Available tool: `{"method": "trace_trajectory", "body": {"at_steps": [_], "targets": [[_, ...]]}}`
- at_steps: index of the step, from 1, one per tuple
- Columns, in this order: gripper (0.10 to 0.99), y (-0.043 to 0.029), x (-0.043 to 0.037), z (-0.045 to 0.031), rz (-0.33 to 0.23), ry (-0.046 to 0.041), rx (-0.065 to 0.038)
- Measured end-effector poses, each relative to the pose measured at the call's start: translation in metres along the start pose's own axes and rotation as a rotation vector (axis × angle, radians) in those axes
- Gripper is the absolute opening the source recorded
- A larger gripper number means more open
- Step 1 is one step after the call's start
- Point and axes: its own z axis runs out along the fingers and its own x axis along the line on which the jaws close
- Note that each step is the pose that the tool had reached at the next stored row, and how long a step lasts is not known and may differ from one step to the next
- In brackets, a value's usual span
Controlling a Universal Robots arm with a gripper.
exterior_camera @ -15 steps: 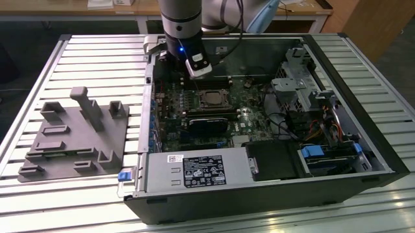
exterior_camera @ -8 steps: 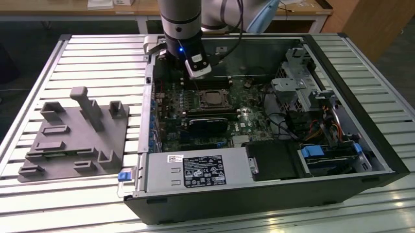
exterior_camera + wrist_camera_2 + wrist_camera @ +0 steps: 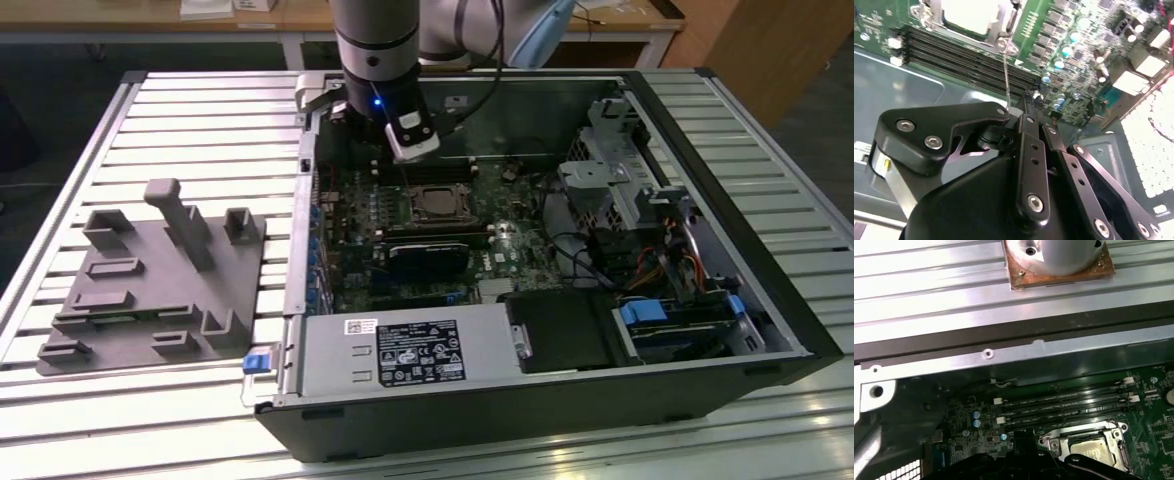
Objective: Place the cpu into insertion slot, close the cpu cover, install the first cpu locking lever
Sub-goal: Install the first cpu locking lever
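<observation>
The cpu (image 3: 1096, 449) lies flat in the insertion slot (image 3: 434, 203) on the green motherboard, its pale metal face up. The silvery cpu cover (image 3: 1081, 432) is down around it, framing the chip, and its edge (image 3: 1011, 17) is also seen beside the cpu (image 3: 971, 15) in the second wrist view. A thin wire locking lever (image 3: 1006, 75) rises from the socket corner to my gripper (image 3: 1021, 102), whose black fingers are shut on its end. In the exterior view the gripper (image 3: 404, 165) hangs just behind the socket, inside the open case.
Black memory slots (image 3: 1064, 405) run between socket and case wall (image 3: 1004, 352). A black heatsink block (image 3: 427, 255) sits in front of the socket, a power supply (image 3: 400, 355) nearer still, and drive cages (image 3: 614, 170) at the exterior view's right. A grey fixture (image 3: 147, 280) lies outside the case.
</observation>
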Motion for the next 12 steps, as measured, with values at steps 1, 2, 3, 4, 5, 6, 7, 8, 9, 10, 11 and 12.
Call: {"method": "trace_trajectory", "body": {"at_steps": [1, 2, 3, 4, 5, 6, 7, 8, 9, 10, 11, 12], "targets": [[0.106, 0.0006, -0.0035, 0.0002, 0.000, 0.0003, 0.000], [0.106, 0.0012, -0.0070, 0.0003, 0.000, 0.0007, 0.000], [0.106, 0.0018, -0.0108, 0.0005, 0.000, 0.0011, 0.000], [0.106, 0.0025, -0.0146, 0.0007, 0.000, 0.0016, 0.000], [0.106, 0.0031, -0.0183, 0.0009, 0.001, 0.0020, 0.000], [0.106, 0.0037, -0.0219, 0.0011, 0.001, 0.0025, 0.000], [0.106, 0.0044, -0.0259, 0.0012, 0.001, 0.0029, 0.001], [0.106, 0.0050, -0.0295, 0.0014, 0.001, 0.0033, 0.001], [0.106, 0.0056, -0.0329, 0.0016, 0.001, 0.0036, 0.001], [0.106, 0.0061, -0.0361, 0.0017, 0.001, 0.0039, 0.001], [0.106, 0.0066, -0.0392, 0.0019, 0.001, 0.0042, 0.001], [0.106, 0.0071, -0.0420, 0.0020, 0.001, 0.0045, 0.001]]}}
